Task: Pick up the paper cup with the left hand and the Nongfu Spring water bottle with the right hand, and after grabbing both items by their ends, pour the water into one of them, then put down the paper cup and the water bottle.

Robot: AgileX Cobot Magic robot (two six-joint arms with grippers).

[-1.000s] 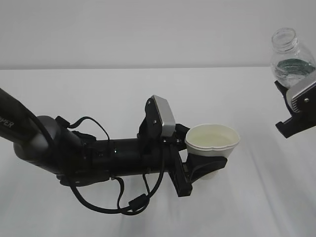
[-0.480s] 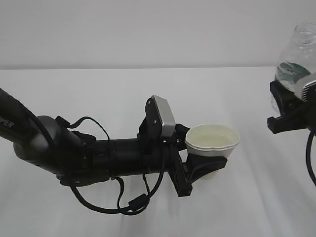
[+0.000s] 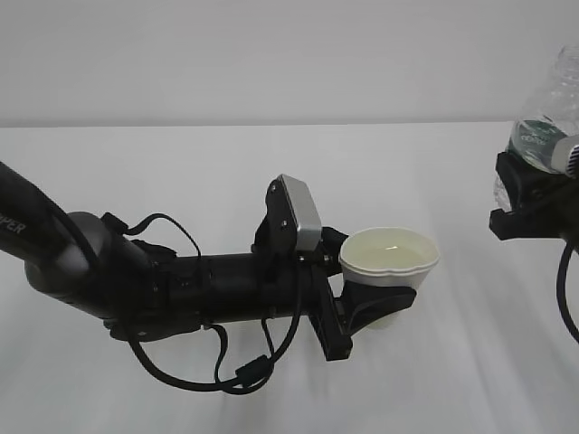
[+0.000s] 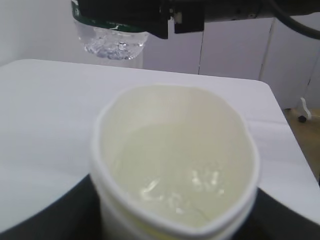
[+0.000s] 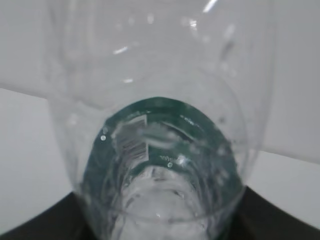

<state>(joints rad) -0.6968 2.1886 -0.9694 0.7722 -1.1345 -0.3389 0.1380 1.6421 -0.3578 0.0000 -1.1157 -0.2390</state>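
Bottle (image 3: 543,136) w/ green label, text unreadable, plain white cup (image 3: 389,262)

Paper cup (image 4: 175,165) close up, rim squeezed oval, holding water (image 4: 175,175). Bottle (image 4: 112,40) base above white table (image 4: 45,100), top left.

White capital letters reading "PER" are showing on the black arm link (image 3: 23,226) far behind the left hand (image 3: 366,303), the start of the word being cut off by the picture's edge. The dark green label (image 5: 155,145) of the Nongfu Spring water bottle (image 3: 543,136), sitting just above the right hand (image 3: 534,203), is carrying white marks and a barcode-like patch, none of them readable.
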